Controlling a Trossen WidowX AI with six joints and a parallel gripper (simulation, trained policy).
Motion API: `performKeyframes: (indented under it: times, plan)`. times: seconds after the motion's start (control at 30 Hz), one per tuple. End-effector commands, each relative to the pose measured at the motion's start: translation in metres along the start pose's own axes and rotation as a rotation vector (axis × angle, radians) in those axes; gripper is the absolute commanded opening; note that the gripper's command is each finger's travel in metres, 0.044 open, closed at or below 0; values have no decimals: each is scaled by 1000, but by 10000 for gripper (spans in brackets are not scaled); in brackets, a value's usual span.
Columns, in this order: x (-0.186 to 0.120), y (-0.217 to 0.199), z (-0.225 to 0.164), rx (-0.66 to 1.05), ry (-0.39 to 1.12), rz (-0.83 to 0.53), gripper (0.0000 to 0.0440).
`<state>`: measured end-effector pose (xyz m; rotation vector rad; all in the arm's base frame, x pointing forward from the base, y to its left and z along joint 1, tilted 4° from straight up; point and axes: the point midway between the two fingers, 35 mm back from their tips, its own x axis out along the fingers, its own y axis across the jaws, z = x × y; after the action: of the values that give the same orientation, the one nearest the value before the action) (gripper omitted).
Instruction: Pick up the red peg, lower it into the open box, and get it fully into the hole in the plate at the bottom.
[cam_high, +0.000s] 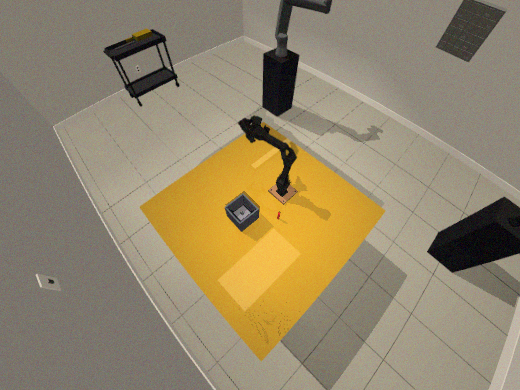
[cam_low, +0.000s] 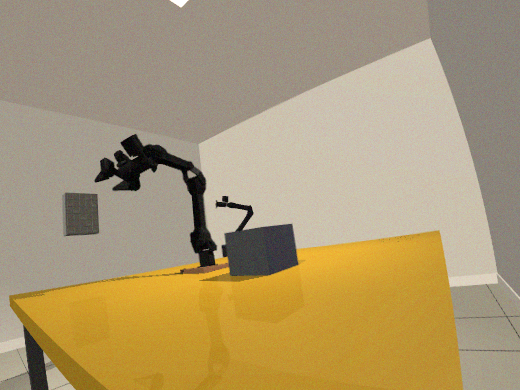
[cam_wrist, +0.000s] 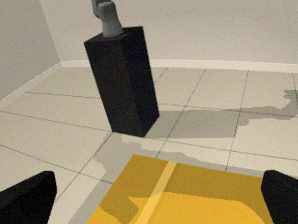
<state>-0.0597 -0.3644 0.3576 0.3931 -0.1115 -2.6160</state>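
Observation:
The small red peg (cam_high: 279, 215) is on the yellow table top, just in front of the arm's base, to the right of the open box; it is too small to tell whether it stands or lies. It does not show in the exterior view or the wrist view. The dark grey box (cam_high: 251, 222) (cam_low: 247, 255) is open at the top, with a pale plate (cam_high: 239, 215) at its bottom; a small dark mark shows near the plate's middle. My gripper (cam_high: 244, 131) (cam_low: 106, 184) (cam_wrist: 161, 183) is wide open and empty. It is high above the table's far edge, on the other side of the base from the peg, well away from peg and box.
The arm's brown base plate (cam_high: 275, 192) (cam_low: 192, 271) is fixed on the yellow table (cam_high: 200, 200) (cam_low: 360, 310) (cam_wrist: 185, 210). Beyond the table is a black pedestal (cam_high: 276, 85) (cam_wrist: 122, 85) with a grey arm. A black cart (cam_high: 152, 82) stands farther off. Another black block (cam_high: 475, 235) is at the right.

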Motion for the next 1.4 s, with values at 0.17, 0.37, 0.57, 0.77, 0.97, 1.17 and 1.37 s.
performKeyframes:
  times: [0.17, 0.37, 0.57, 0.77, 0.97, 1.17, 1.37]
  plan:
    - [-63, 30, 16, 192, 83, 255, 440]
    - [-106, 42, 21, 297, 167, 417, 440]
    - [-150, 49, 25, 394, 272, 571, 440]
    - [-193, 51, 26, 482, 399, 714, 440]
    - [-235, 47, 25, 555, 547, 840, 440]
    - [-273, 39, 22, 609, 706, 942, 440]
    - [-306, 28, 15, 641, 871, 1014, 440]
